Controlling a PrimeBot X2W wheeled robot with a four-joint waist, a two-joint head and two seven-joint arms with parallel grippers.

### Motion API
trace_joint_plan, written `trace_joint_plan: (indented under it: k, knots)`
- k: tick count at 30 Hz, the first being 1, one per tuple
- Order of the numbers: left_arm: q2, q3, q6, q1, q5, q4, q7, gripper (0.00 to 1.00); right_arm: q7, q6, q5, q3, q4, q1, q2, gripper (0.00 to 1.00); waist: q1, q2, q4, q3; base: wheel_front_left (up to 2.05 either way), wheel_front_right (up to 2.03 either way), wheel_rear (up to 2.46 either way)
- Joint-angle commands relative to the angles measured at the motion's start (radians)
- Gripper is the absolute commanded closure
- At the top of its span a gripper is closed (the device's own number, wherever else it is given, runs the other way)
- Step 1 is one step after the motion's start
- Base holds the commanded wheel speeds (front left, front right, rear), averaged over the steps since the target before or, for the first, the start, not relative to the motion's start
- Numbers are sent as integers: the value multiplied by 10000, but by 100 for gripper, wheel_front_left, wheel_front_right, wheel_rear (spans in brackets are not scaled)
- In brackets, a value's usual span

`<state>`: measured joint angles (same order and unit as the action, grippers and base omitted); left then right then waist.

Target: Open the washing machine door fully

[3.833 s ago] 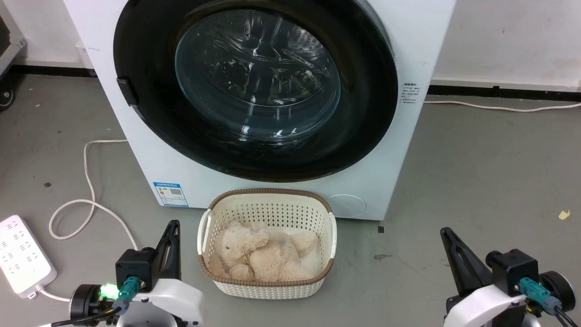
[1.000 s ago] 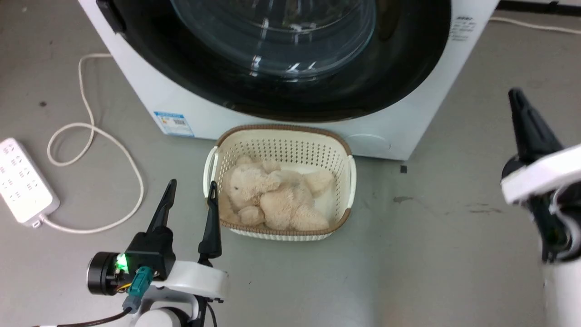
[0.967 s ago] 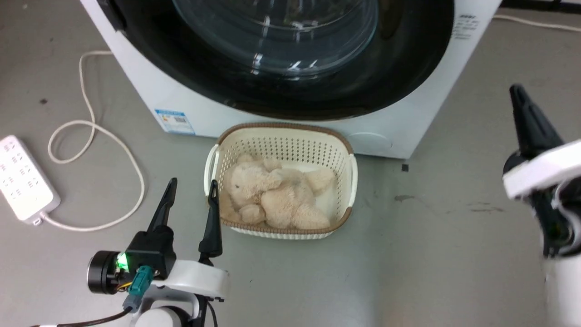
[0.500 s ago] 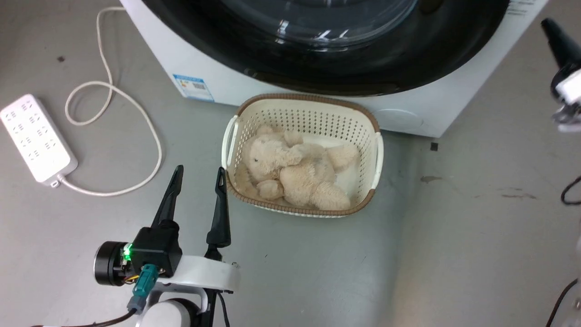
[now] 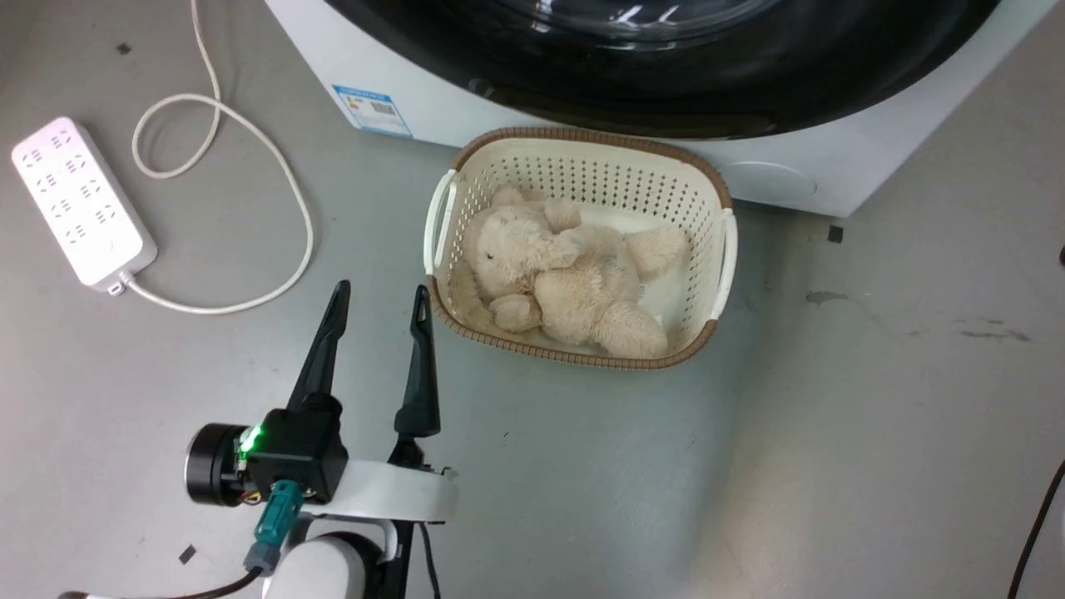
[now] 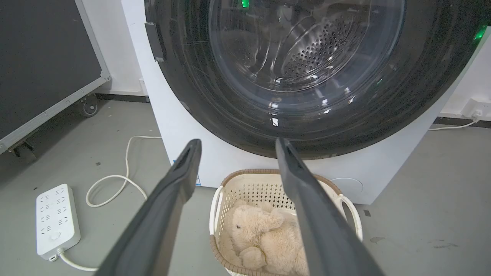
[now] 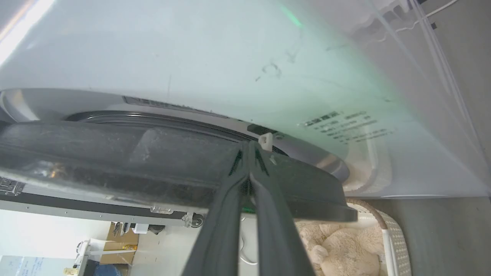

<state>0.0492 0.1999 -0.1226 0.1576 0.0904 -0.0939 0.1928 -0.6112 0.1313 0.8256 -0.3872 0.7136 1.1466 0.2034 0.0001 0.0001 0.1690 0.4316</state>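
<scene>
The white washing machine (image 5: 832,158) fills the top of the head view, its glossy black washing machine door (image 5: 749,75) cut off by the frame. The left wrist view faces the door (image 6: 215,99) with its clear glass bowl, steel drum behind. My left gripper (image 5: 381,289) hovers open over the floor, left of the basket, holding nothing; its fingertips (image 6: 193,147) frame the door's lower rim from a distance. In the right wrist view my right gripper (image 7: 249,145) is shut, tips against the door's dark outer edge (image 7: 115,153), beside a small white latch piece (image 7: 265,140).
A cream laundry basket (image 5: 582,137) holding a beige plush bear (image 5: 566,274) stands on the floor right below the door. A white power strip (image 5: 79,200) and looped cable (image 5: 274,166) lie at the left. A dark wheeled panel (image 6: 38,69) stands left of the machine.
The head camera has tipped downward, so the whole picture shifted. The right gripper has moved out of the head view at the right. The left gripper has opened and moved slightly.
</scene>
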Motion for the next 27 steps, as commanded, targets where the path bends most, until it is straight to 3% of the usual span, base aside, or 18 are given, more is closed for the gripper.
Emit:
trace_joint_plan:
  k: [1,14,22,27]
  knots:
    - [8,89,-84,212,72,-69,113,0,-173,-2,253,-156,260,504,111,100,-1,-1,64,88,0,0,0]
    - [9,421,-293,378,215,-125,384,0,-1853,-4,918,-835,1708,1707,244,100,-1,-1,304,397,0,0,0]
    - [10,502,-327,294,310,-27,552,0,-2897,-5,1246,-1158,2059,1181,140,100,-1,-1,294,-58,0,0,0]
    - [10,536,-281,23,389,149,656,0,-3702,-5,1639,-1401,1991,441,-302,100,-1,-1,231,-694,0,0,0]
